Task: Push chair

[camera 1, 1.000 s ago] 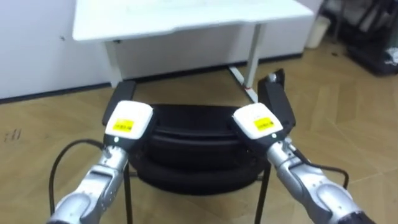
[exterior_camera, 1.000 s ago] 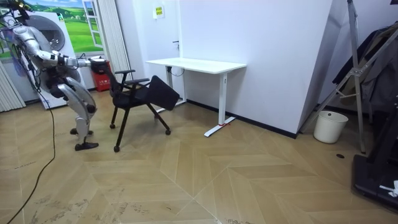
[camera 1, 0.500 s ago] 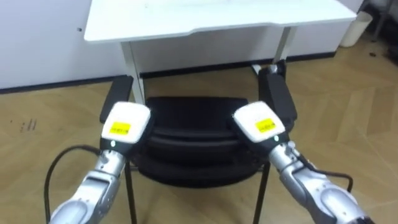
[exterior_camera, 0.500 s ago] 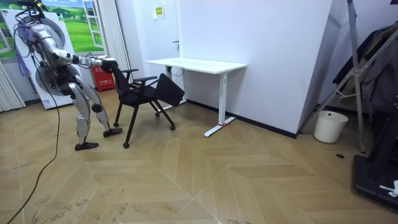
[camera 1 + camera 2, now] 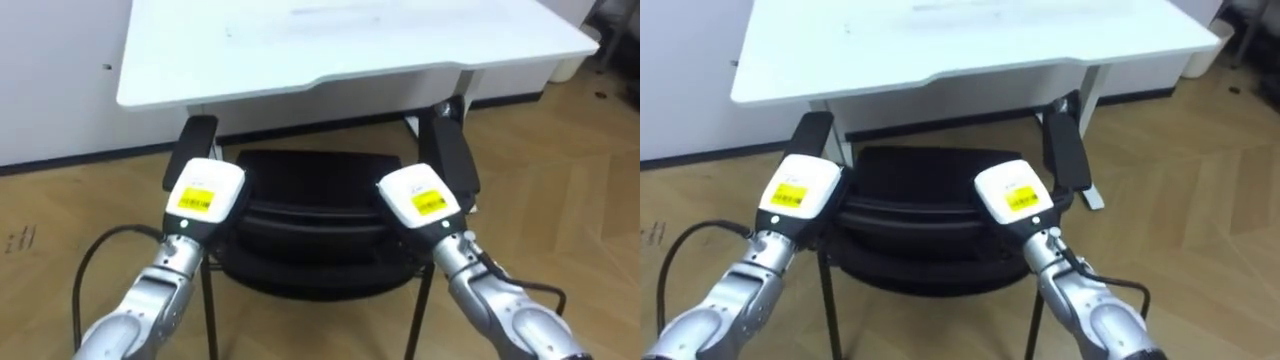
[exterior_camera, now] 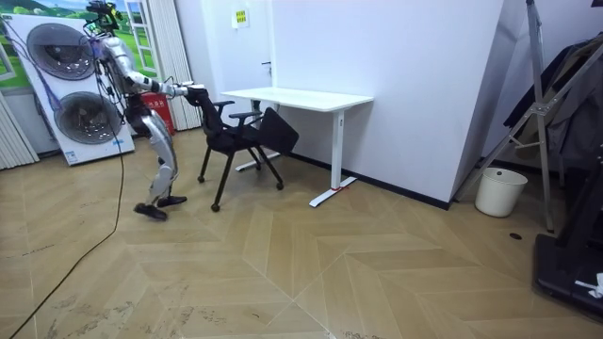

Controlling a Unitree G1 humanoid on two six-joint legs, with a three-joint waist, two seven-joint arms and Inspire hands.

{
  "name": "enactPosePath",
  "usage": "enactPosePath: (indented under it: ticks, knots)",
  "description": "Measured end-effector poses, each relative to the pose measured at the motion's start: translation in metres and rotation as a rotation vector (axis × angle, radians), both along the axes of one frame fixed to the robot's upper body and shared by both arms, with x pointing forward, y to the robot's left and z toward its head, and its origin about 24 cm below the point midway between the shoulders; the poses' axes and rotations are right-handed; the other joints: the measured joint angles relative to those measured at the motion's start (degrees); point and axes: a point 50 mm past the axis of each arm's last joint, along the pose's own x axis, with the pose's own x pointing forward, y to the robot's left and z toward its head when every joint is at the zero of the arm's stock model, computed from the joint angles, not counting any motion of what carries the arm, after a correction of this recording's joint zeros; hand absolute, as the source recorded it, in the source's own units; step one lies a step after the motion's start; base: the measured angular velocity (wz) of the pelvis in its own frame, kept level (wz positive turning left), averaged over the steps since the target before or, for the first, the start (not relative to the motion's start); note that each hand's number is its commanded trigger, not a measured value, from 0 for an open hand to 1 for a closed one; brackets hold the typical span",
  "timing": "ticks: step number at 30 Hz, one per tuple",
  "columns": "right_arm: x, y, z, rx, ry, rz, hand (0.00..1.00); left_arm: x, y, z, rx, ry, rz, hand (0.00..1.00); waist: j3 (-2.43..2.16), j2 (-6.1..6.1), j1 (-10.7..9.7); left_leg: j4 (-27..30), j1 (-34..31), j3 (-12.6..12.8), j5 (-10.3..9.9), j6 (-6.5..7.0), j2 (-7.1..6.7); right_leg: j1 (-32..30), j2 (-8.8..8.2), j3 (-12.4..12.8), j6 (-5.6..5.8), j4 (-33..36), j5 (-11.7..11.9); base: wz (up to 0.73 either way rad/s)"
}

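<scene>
**A:** Where's the chair?

**B:** Straight ahead of both hands, with the top of its backrest against them. The left hand and right hand sit at the two ends of the backrest. Only their backs show, so I cannot tell whether the fingers hook over the rail or lie flat on it.

**A:** And beyond the hands?

**B:** The seat, then the white surface, whose front edge is still beyond the seat. An armrest runs forward just outside each hand. The right armrest is near the surface's leg.

**A:** What could go wrong?

**B:** Three things, I'd judge.
- **Armrests hitting the surface:** their tips look close to its edge. If they stand higher than its underside, a further push would ram them, stopping the chair or jolting the surface.
- **Uneven push:** if one hand presses harder, the chair would slew, and the right armrest could catch that leg.
- **Tipping:** the push lands high on the backrest, and in the room view the robot stands with its arms stretched out. If the chair snags, it may tip forward, or the robot may lose balance.

**A:** Any containers?

**B:** A white bin stands by the wall, well beyond the right hand and past the surface. Its contents are hidden. Behind the robot are two stacked washers, and I can't make out what's in the drums.
</scene>
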Motion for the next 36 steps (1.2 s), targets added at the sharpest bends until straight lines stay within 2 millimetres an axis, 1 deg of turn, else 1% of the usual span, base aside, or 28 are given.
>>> enactPosePath:
  ticks: [1,3,4,5,6,7,8,9,10,11,14,15,17,18,20,21,22,23,24,25,27,28,30,32,33,34,35,36]
  knots:
    - [-0.002,0.002,-0.003,0.005,0.008,-0.001,1.0,-0.001,0.001,-0.002,0.002,0.008,-0.002,1.0,-0.02,0.12,0.1,-1.2,1.5,-0.1,-0.2,-0.21,0.34,-0.9,-0.26,-0.1,0.0,-4.8,0.0,0.06]
    - [-0.003,0.003,-0.005,0.01,0.015,-0.003,1.0,-0.001,0.002,-0.002,0.008,0.011,-0.005,1.0,0.08,0.19,-0.1,-2.2,3.0,-0.9,-0.9,-0.62,0.58,-1.2,0.55,0.1,0.02,-14.4,0.6,0.12]
    - [-0.004,0.004,-0.006,0.016,0.019,-0.004,1.0,-0.001,0.003,-0.002,0.014,0.01,-0.006,1.0,-0.49,-0.46,0.2,-2.8,3.7,-1.2,-1.2,-0.96,0.55,-1.6,0.9,0.3,-0.28,-21.6,2.1,0.11]
    - [-0.004,0.006,-0.006,0.02,0.018,-0.003,1.0,-0.001,0.005,-0.001,0.02,0.007,-0.005,1.0,-0.63,-0.84,0.2,-3.0,4.2,-1.6,-1.7,-1.49,0.64,-1.5,1.69,0.1,-0.44,-28.6,4.4,0.13]
    - [-0.004,0.006,-0.006,0.02,0.017,-0.003,1.0,-0.001,0.006,-0.001,0.021,0.006,-0.004,1.0,-0.68,-0.93,0.0,-3.0,4.5,-2.1,-2.0,-1.76,0.66,-1.5,2.19,0.0,-0.46,-31.9,6.0,0.36]
    - [-0.004,0.006,-0.005,0.021,0.015,-0.002,1.0,-0.001,0.006,-0.001,0.021,0.006,-0.002,1.0,-0.66,-0.9,-1.1,-3.0,5.1,-3.7,-2.5,-2.28,0.71,-0.5,3.16,0.3,-0.55,-38.0,9.6,0.61]
    - [-0.005,0.006,-0.005,0.019,0.015,-0.001,1.0,-0.001,0.005,-0.002,0.019,0.011,-0.002,1.0,-0.63,-0.91,-2.1,-3.3,6.0,-5.1,-3.0,-2.9,0.82,0.7,4.31,1.0,-0.91,-40.9,13.4,0.62]
    - [-0.005,0.006,-0.006,0.019,0.017,-0.001,1.0,-0.002,0.005,-0.002,0.017,0.014,0.0,1.0,-0.69,-0.93,-2.2,-3.6,6.7,-5.6,-3.3,-3.32,0.96,1.3,5.24,2.0,-0.92,-41.4,14.7,0.45]
    - [-0.005,0.005,-0.005,0.016,0.014,-0.001,1.0,-0.002,0.005,-0.002,0.014,0.012,0.004,1.0,-0.9,-0.99,-2.1,-3.6,7.6,-6.0,-4.1,-4.38,1.72,2.4,6.65,2.6,-0.88,-41.2,15.9,0.25]
    - [-0.002,0.005,-0.002,0.011,0.009,0.002,1.0,-0.002,0.005,-0.002,0.007,0.007,0.009,1.0,-0.96,-0.35,-2.3,-3.7,8.0,-6.6,-4.7,-5.33,2.65,2.9,7.98,2.4,-1.22,-40.8,16.2,0.2]
    - [0.006,0.004,0.006,-0.005,-0.001,0.014,1.0,0.001,0.004,0.002,-0.004,-0.016,0.022,1.0,-1.08,0.45,-2.8,-5.7,9.1,-7.8,-4.7,-7.12,5.04,3.0,9.75,0.2,-2.89,-38.9,13.8,0.2]
    - [0.007,0.004,0.007,-0.01,0.0,0.016,1.0,0.002,0.003,0.003,-0.004,-0.019,0.023,1.0,-1.1,0.45,-2.9,-5.8,9.3,-7.7,-4.7,-7.44,5.44,3.0,9.95,-0.1,-3.06,-38.2,12.9,0.25]
    - [0.008,0.005,0.008,-0.01,0.008,0.014,1.0,0.002,0.003,0.004,-0.001,-0.028,0.026,1.0,-1.09,0.43,-2.8,-5.2,10.9,-6.3,-5.5,-8.89,7.38,3.1,11.11,-0.8,-3.97,-35.5,9.0,0.11]
    - [0.008,0.005,0.008,-0.01,0.01,0.016,1.0,0.002,0.004,0.005,0.001,-0.028,0.026,1.0,-1.1,0.42,-2.8,-4.2,11.1,-5.7,-5.7,-9.31,7.83,3.3,11.33,-0.9,-4.18,-34.7,8.1,0.0]
    - [0.007,0.008,0.009,-0.011,0.029,0.025,1.0,0.001,0.007,0.005,0.005,-0.02,0.029,1.0,-0.8,-0.51,-2.2,3.0,9.8,-4.5,-6.0,-9.81,9.32,4.2,11.56,-1.3,-5.27,-31.5,4.9,0.03]
    - [0.007,0.009,0.009,-0.01,0.031,0.027,1.0,0.001,0.008,0.006,0.008,-0.017,0.028,1.0,-0.79,-0.56,-2.3,5.0,9.2,-4.2,-6.1,-9.92,9.88,4.6,11.63,-1.6,-5.61,-30.9,4.2,0.16]
    - [0.006,0.008,0.008,-0.006,0.034,0.028,1.0,0.0,0.008,0.006,0.01,-0.014,0.025,1.0,-0.7,-0.8,-2.6,9.1,7.5,-4.2,-6.1,-10.03,11.02,5.7,11.71,-2.8,-6.31,-30.3,2.9,0.33]
    - [0.005,0.007,0.007,-0.004,0.036,0.025,1.0,0.0,0.007,0.006,0.01,-0.015,0.021,1.0,-0.73,-0.69,-2.9,13.3,5.9,-4.3,-5.7,-10.61,12.29,6.6,12.35,-3.6,-6.77,-29.9,1.6,0.34]
    - [0.004,0.006,0.006,-0.004,0.039,0.022,1.0,0.0,0.006,0.006,0.009,-0.012,0.02,1.0,-0.62,-0.87,-2.9,15.2,5.4,-4.3,-5.2,-11.41,12.92,7.3,12.7,-3.9,-7.06,-30.0,1.2,0.25]
    - [0.002,0.006,0.004,-0.003,0.047,0.019,1.0,-0.002,0.006,0.003,0.01,0.0,0.021,1.0,-0.53,-1.14,-2.9,17.7,4.9,-4.5,-3.6,-12.22,13.55,8.7,12.96,-4.4,-7.45,-30.2,0.4,0.19]
    - [-0.003,0.004,0.0,-0.001,0.058,0.015,1.0,-0.005,0.004,-0.003,0.004,0.022,0.019,1.0,-0.48,-1.4,-3.1,19.5,4.8,-4.8,-1.0,-11.85,13.62,11.2,12.88,-5.0,-7.81,-31.5,-0.2,0.25]
    - [-0.004,0.003,-0.001,-0.004,0.059,0.017,1.0,-0.006,0.003,-0.004,0.001,0.024,0.016,1.0,-0.69,-1.73,-3.8,19.2,4.4,-5.0,-0.2,-12.07,13.51,11.8,12.56,-5.8,-7.95,-32.1,-0.4,0.38]
    - [-0.003,0.0,0.003,-0.008,0.046,0.016,1.0,-0.005,0.0,-0.001,-0.003,0.007,0.014,1.0,-0.71,-2.42,-4.6,17.7,3.0,-5.0,-0.7,-12.2,13.52,11.5,12.09,-6.3,-8.11,-32.5,-0.6,0.31]
    - [-0.004,-0.003,0.001,-0.009,0.054,0.009,1.0,-0.005,-0.002,-0.002,0.004,0.004,0.011,1.0,-0.52,-2.93,-5.2,13.8,1.2,-4.1,-1.0,-12.74,13.68,13.1,11.55,-7.7,-8.06,-34.1,-0.5,0.19]
    - [-0.005,-0.003,0.0,-0.009,0.058,0.009,1.0,-0.006,-0.003,-0.003,0.004,0.007,0.01,1.0,-0.59,-3.01,-5.3,12.6,0.9,-4.0,-1.0,-12.82,13.64,13.4,11.46,-7.9,-7.99,-34.4,-0.5,0.12]
    - [-0.007,-0.005,-0.001,-0.011,0.059,0.01,1.0,-0.008,-0.004,-0.004,0.008,0.006,0.007,1.0,-0.67,-3.0,-5.4,8.5,0.5,-4.1,-0.8,-13.09,13.48,13.8,11.41,-7.9,-7.69,-35.0,-0.4,0.06]
    - [-0.008,-0.007,0.0,-0.014,0.054,0.01,1.0,-0.008,-0.005,-0.003,0.006,0.001,0.003,1.0,-0.9,-2.53,-5.8,3.0,-0.1,-4.0,0.4,-13.54,13.42,14.0,11.44,-8.3,-7.37,-35.3,-0.3,0.09]
    - [-0.008,-0.008,0.0,-0.015,0.053,0.009,1.0,-0.008,-0.006,-0.003,0.005,0.0,0.002,1.0,-1.12,-1.92,-6.0,0.9,-0.4,-3.9,1.0,-14.01,13.14,14.0,11.46,-8.5,-7.09,-35.2,-0.4,0.09]
